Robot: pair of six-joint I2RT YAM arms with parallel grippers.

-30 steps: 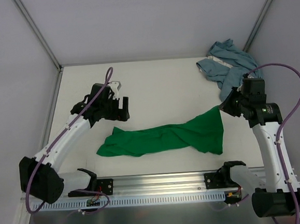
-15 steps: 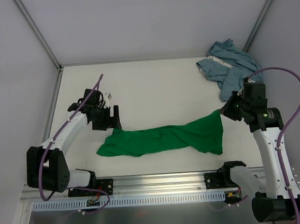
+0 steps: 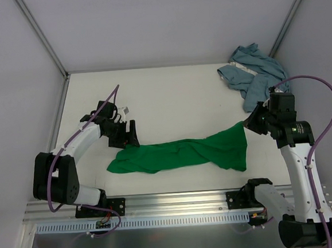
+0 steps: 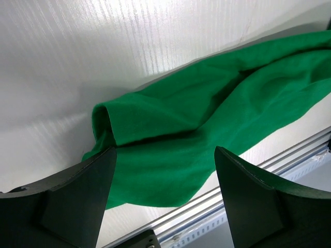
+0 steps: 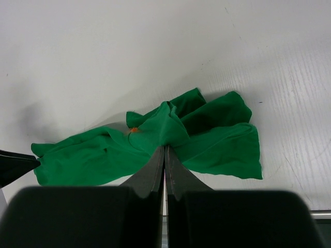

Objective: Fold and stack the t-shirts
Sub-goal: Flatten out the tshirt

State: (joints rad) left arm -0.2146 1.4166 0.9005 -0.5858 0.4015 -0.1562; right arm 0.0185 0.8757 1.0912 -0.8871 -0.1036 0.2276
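You have the green t-shirt [image 3: 180,153] strung out as a long, rumpled band on the table [image 3: 169,95], and the right gripper [image 5: 164,150] explains that shape. It is clenched on the shirt's right-hand end, fingers pressed flat together with a bunch of cloth at their tips. The fabric rises to a small peak there instead of lying slack. That looks like an anchoring hold, meant to keep one end fixed while the other end is dealt with. The left gripper [image 4: 165,155] sits low over the shirt's opposite end with its jaws standing wide apart and nothing pinched between them. In its wrist view the rolled-over left edge of the cloth lies right between the two fingers, one finger at the fold and the other over the near hem. So it seems posed to close on that end, and with both ends held you could draw the shirt taut and lay it flat for folding. I cannot tell whether the fingers already touch the cloth. The edge there is doubled over, so a bite may take only the top layer — aim deep enough to catch the whole roll. The blue-grey t-shirt [image 3: 253,74] lies crumpled beyond the green shirt's right end, on its far side and well apart from it, untouched by either arm. By the look of it, it waits its turn, since no folding or stacking is done yet. The rail [image 3: 178,202] runs along the green shirt's near side, close but not under the cloth.
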